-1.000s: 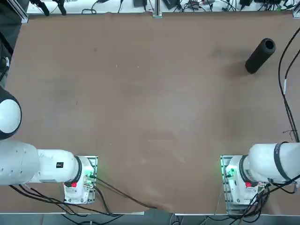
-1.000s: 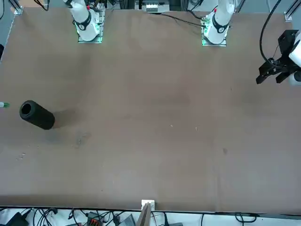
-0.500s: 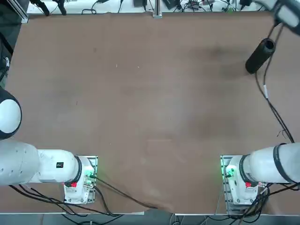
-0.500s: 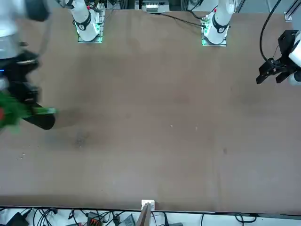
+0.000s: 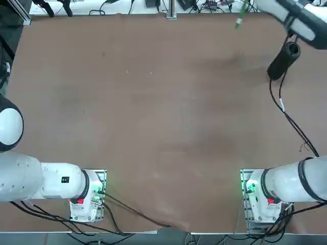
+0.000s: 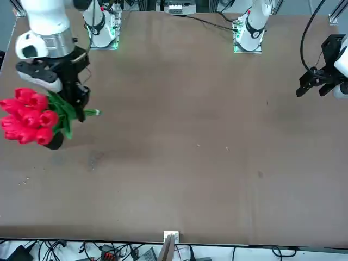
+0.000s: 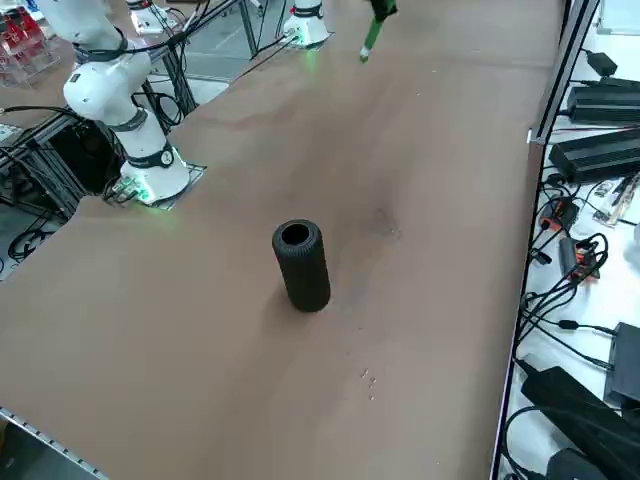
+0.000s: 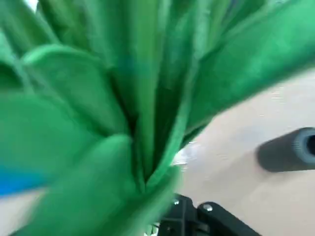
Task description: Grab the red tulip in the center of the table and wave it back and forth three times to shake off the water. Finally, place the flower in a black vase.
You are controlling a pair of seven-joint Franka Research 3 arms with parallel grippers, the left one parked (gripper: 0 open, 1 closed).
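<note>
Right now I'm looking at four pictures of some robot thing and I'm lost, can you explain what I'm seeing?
It's a pair of robot arms sharing one table; only the right one is working. One picture looks down from overhead, one faces the robot from across, one looks diagonally from its right side, and one rides on the working wrist.

A black vase stands on the tabletop. The right gripper, shut on the stems, holds a bunch of red tulips above the surface; green leaves fill much of the wrist picture.

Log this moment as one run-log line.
right gripper: shut on red tulip | tulip: held above table | black vase: standing, tulip not inside
</note>
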